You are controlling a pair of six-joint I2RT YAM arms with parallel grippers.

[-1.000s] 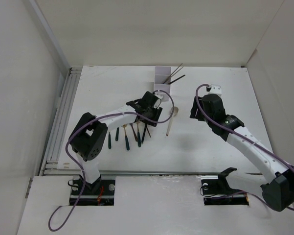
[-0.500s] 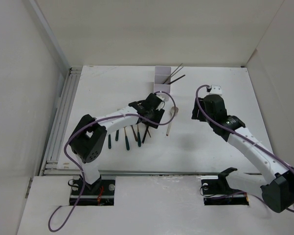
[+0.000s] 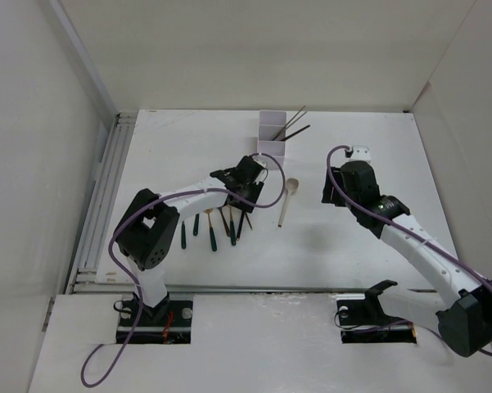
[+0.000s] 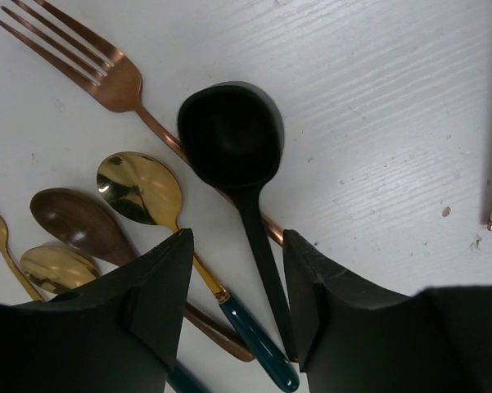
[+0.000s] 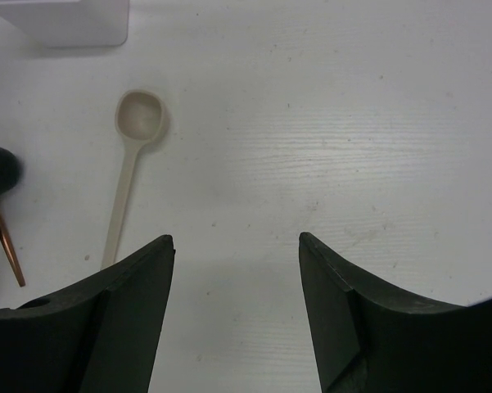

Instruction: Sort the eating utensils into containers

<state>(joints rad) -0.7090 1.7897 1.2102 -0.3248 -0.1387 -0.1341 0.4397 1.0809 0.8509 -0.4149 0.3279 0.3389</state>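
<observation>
My left gripper (image 4: 237, 237) is open low over a cluster of utensils; it also shows in the top view (image 3: 244, 178). Between its fingers lie the handle of the black spoon (image 4: 233, 135) and the teal handle of a gold-headed spoon (image 4: 139, 184). The copper fork (image 4: 106, 70) lies under the black spoon. A brown spoon (image 4: 78, 221) and another gold spoon (image 4: 57, 266) lie to the left. My right gripper (image 5: 236, 239) is open and empty above bare table, right of the pale spoon (image 5: 131, 164). The white organizer (image 3: 272, 135) holds grey chopsticks (image 3: 295, 124).
More dark-handled utensils (image 3: 213, 225) lie in a row on the table near the left arm. The pale spoon (image 3: 286, 199) lies just in front of the organizer, whose corner shows in the right wrist view (image 5: 65, 20). White walls enclose the table on three sides.
My left gripper has shifted slightly left over the utensil cluster, uncovering the pale spoon's bowl. My right arm has barely moved.
</observation>
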